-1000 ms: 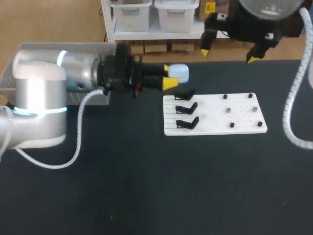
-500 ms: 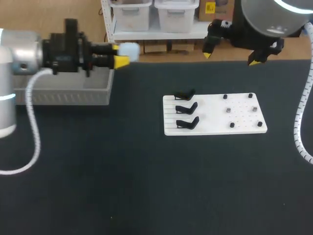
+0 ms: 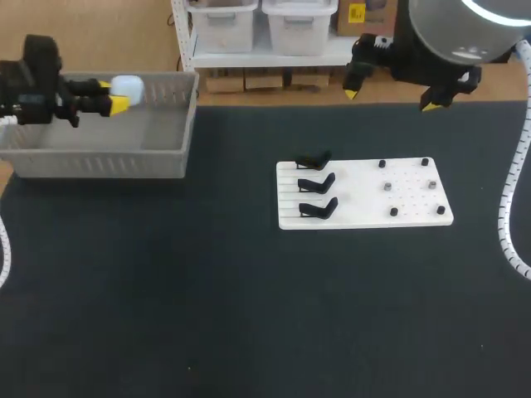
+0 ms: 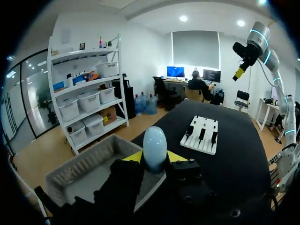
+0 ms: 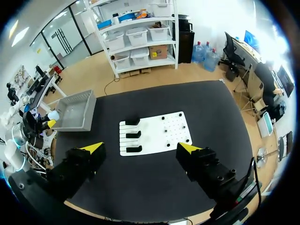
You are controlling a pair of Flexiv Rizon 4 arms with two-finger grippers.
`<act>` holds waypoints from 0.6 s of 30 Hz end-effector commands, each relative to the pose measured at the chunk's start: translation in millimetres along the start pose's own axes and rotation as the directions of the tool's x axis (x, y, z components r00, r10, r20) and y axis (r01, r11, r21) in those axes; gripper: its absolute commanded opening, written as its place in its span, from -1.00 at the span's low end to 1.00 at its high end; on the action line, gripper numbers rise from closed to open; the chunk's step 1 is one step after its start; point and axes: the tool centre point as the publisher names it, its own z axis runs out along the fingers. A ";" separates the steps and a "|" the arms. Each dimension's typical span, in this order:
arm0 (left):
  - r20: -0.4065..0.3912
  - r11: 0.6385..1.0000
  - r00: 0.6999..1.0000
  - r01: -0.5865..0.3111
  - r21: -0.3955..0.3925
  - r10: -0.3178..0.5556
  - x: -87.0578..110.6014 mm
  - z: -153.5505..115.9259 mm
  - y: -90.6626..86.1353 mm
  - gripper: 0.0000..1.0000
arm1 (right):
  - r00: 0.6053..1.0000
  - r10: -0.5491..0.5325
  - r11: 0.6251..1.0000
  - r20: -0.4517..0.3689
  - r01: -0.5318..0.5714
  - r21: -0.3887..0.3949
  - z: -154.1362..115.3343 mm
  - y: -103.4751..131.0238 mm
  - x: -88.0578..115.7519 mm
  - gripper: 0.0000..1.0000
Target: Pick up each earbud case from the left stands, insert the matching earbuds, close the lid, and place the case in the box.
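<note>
Placement into the box is judged to be the step in hand. Pale earbud case (image 3: 126, 85), lid apparently closed, is pinched between the yellow tips of the left end effector (image 3: 112, 94) and held over the grey box (image 3: 99, 162), near its rim. Right end effector (image 3: 390, 95) is spread and empty, well apart, beyond the white stand board (image 3: 365, 195), whose three black stands (image 3: 316, 184) are bare. Release is best made low and toward the box's middle, with the fingers parted only once the case is inside the walls, so a bounce off the rim is avoided.
</note>
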 end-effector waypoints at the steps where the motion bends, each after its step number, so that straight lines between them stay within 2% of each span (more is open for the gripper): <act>1: -0.036 0.999 0.999 0.015 0.033 -0.013 4.6 11.5 45.2 -1.00 | 1.000 0.001 1.000 0.004 -0.001 -0.001 -0.1 -1.0 1.1 1.00; 4: -0.035 1.000 0.999 0.027 0.014 -0.026 7.0 15.1 71.8 -1.00 | 1.000 0.001 1.000 0.004 -0.001 -0.001 -0.1 -1.0 1.1 1.00; 8: -0.050 1.000 0.999 0.015 0.009 -0.014 4.8 22.3 98.2 -1.00 | 1.000 0.001 1.000 0.004 -0.001 -0.001 -0.1 -1.0 1.1 1.00; 13: -0.066 1.000 0.998 0.006 0.016 -0.005 2.4 26.2 114.2 -1.00 | 1.000 0.001 1.000 0.004 -0.001 -0.001 -0.1 -1.0 1.1 1.00; 14: -0.066 1.000 0.998 0.006 0.017 -0.005 2.2 26.5 115.4 -0.63 | 1.000 0.001 1.000 0.004 -0.001 -0.001 -0.1 -1.0 1.1 1.00; 15: -0.061 1.000 0.998 0.007 0.025 -0.005 2.1 26.4 115.7 -0.07 | 1.000 0.001 1.000 0.004 -0.001 -0.001 -0.1 -1.0 1.1 1.00; 16: -0.062 1.000 0.998 0.006 0.029 -0.004 1.7 26.3 116.3 1.00 | 1.000 0.001 1.000 0.004 -0.001 -0.001 -0.1 -1.0 1.1 1.00; 18: -0.054 0.999 0.998 -0.009 0.037 0.011 -1.3 24.5 115.1 1.00 | 1.000 0.001 1.000 0.004 -0.001 -0.001 -0.1 -1.0 1.1 1.00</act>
